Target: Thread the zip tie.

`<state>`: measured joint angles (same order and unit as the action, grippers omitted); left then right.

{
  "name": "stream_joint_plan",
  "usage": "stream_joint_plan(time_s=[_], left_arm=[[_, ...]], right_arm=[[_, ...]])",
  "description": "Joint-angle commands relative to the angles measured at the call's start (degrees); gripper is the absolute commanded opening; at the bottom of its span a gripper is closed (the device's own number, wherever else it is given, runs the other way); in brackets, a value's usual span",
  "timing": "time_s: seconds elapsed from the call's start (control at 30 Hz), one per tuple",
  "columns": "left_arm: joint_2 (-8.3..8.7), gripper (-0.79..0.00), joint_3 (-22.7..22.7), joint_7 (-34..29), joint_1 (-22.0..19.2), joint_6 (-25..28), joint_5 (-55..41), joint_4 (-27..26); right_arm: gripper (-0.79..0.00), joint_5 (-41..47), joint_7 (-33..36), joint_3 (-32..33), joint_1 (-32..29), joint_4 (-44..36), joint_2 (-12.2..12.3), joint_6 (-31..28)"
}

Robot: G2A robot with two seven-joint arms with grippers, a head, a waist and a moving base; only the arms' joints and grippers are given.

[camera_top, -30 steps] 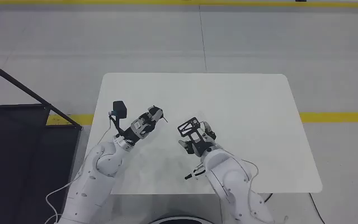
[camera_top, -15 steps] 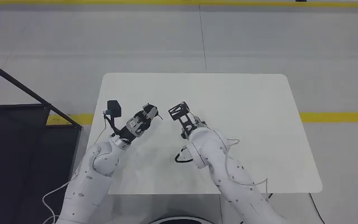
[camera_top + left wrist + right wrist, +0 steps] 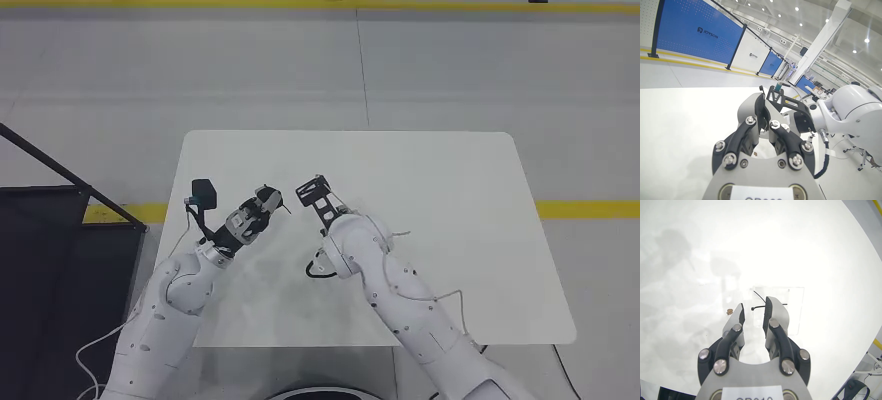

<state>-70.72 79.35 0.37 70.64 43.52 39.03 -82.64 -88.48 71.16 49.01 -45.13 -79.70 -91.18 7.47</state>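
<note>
White table (image 3: 677,113); left fingers (image 3: 746,108) pinch zip tie (image 3: 761,88) lengthwise, head past tips; right fingers (image 3: 777,311) apart.

Most of the zip tie (image 3: 761,89) lay buried between the pressed-together pads of the left hand (image 3: 763,106), with its head end poking out on one side and its thin tail on the other; the second tie (image 3: 758,307) on the clear plate (image 3: 797,313) passed behind one finger (image 3: 776,311) of the spread right hand (image 3: 755,307), so whether it was one looped strap or two could not be told; the brown speck (image 3: 729,311) on the tabletop (image 3: 810,247) was too small to name; from above, the right hand's fingers sat hidden under its black bracket (image 3: 313,192).
</note>
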Motion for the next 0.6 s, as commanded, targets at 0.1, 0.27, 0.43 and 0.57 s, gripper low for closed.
stream_joint_plan(time_s=[0.1,0.27,0.43,0.57], left_arm=[[0.00,-0.785,0.00,0.00,0.00,0.00,0.00,0.00],[0.00,-0.785,0.00,0.00,0.00,0.00,0.00,0.00],[0.00,-0.785,0.00,0.00,0.00,0.00,0.00,0.00],[0.00,-0.785,0.00,0.00,0.00,0.00,0.00,0.00]], right_arm=[[-0.637,0.31,0.12,0.13,0.45,1.16,-0.44,-0.29],[-0.680,0.86,0.62,0.41,1.02,2.25,-0.86,-1.09],[-0.659,1.09,0.77,0.76,1.33,2.85,-1.19,-1.64],[-0.653,0.93,1.09,0.87,1.46,3.27,-1.45,-1.85]])
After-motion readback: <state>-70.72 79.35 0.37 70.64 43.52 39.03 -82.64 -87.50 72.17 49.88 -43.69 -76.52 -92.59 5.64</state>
